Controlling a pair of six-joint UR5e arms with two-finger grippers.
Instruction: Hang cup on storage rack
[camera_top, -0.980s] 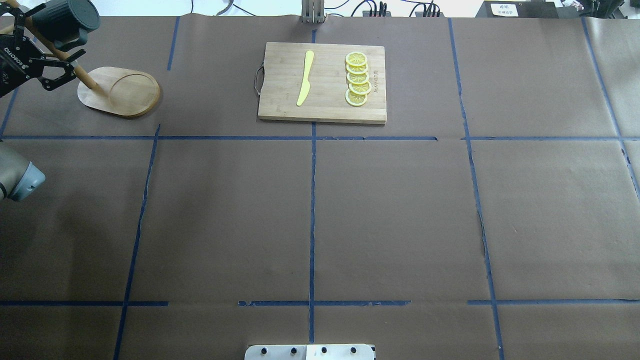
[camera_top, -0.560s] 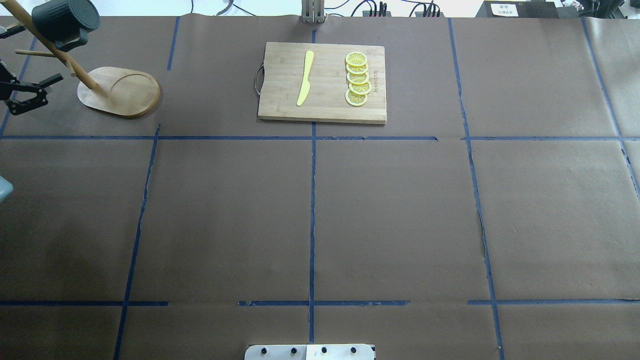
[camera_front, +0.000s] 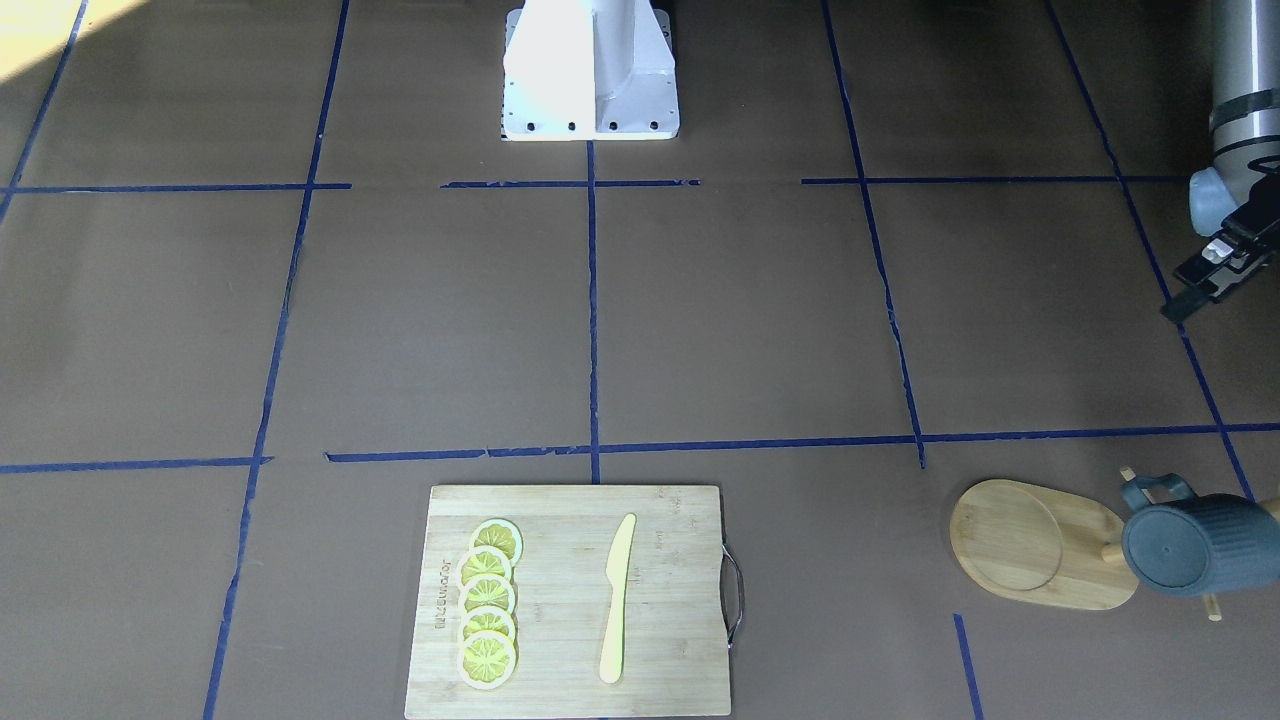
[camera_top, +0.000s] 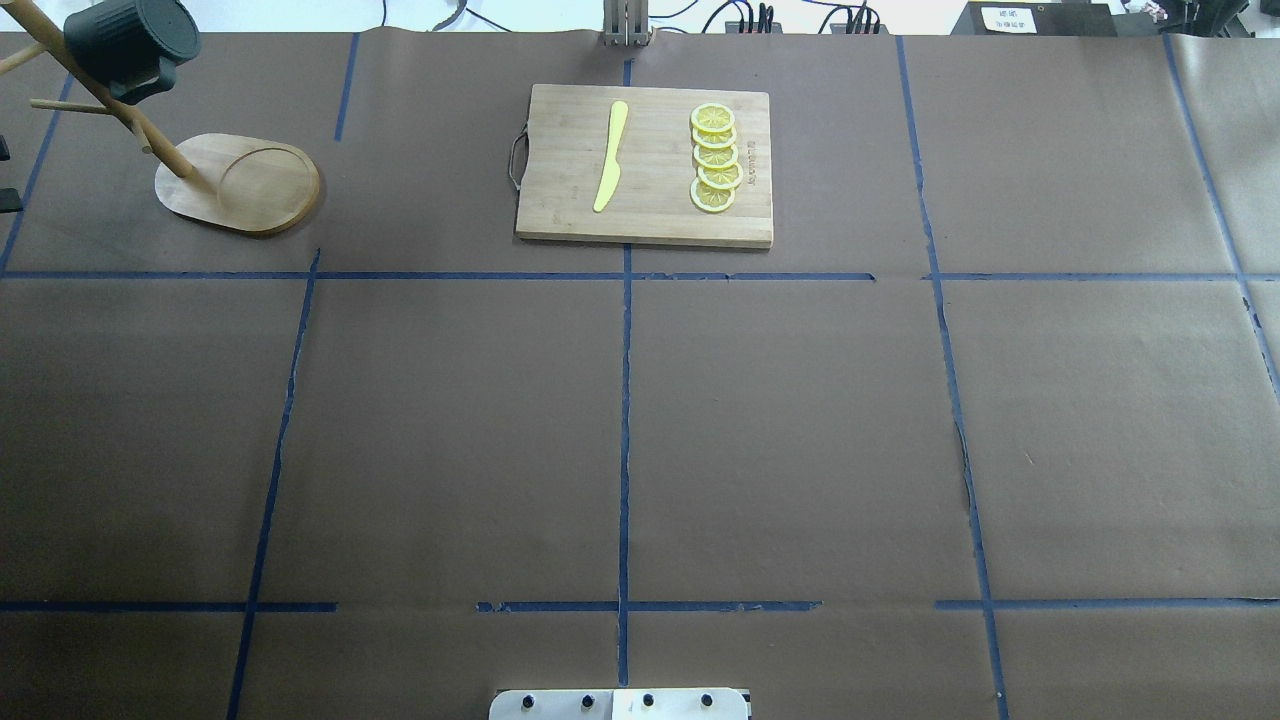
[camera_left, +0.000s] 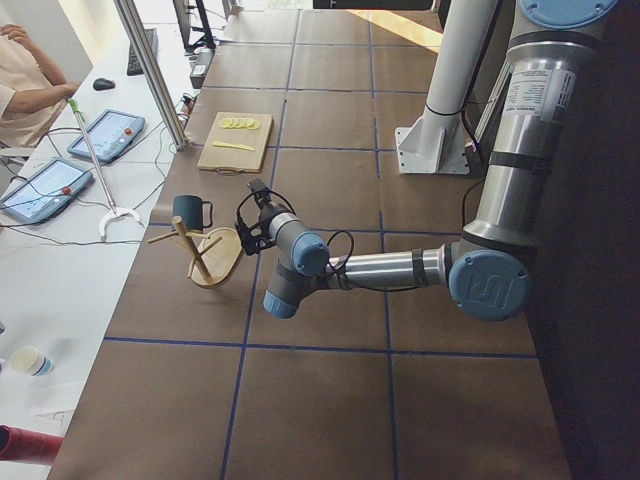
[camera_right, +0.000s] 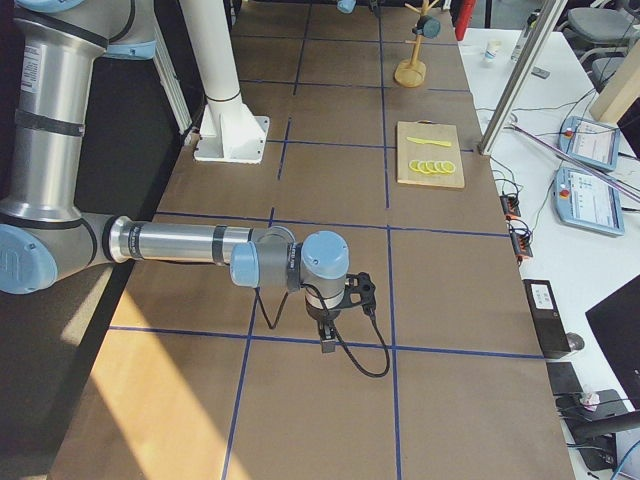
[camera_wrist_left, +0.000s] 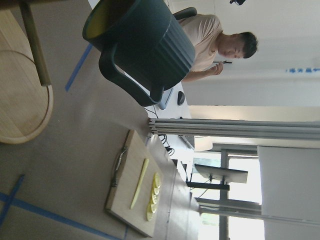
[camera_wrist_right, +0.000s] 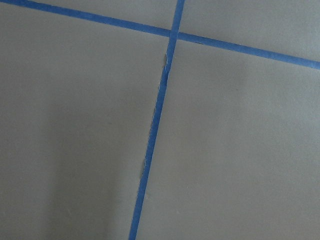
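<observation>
The dark blue-grey ribbed cup (camera_top: 130, 40) sits upside down over a peg of the bamboo storage rack (camera_top: 240, 185), free of any gripper. It also shows in the front view (camera_front: 1195, 545) and the left wrist view (camera_wrist_left: 145, 45), over the rack's oval base (camera_front: 1030, 545). My left gripper (camera_front: 1175, 293) is open and empty, well back from the rack; only black finger bits show at the overhead view's left edge. My right gripper (camera_right: 335, 320) shows only in the right side view, low over bare table far from the rack; it is open.
A bamboo cutting board (camera_top: 560, 220) with a metal handle lies at the back middle, bearing a yellow knife (camera_top: 612, 155) and several lemon slices (camera_top: 714, 158). The robot's white base (camera_front: 590, 70) stands at the near edge. An operator (camera_left: 30, 80) sits beyond the table.
My left gripper, open, has drawn back from the rack and left the overhead view almost entirely. The cup stays on the peg.
</observation>
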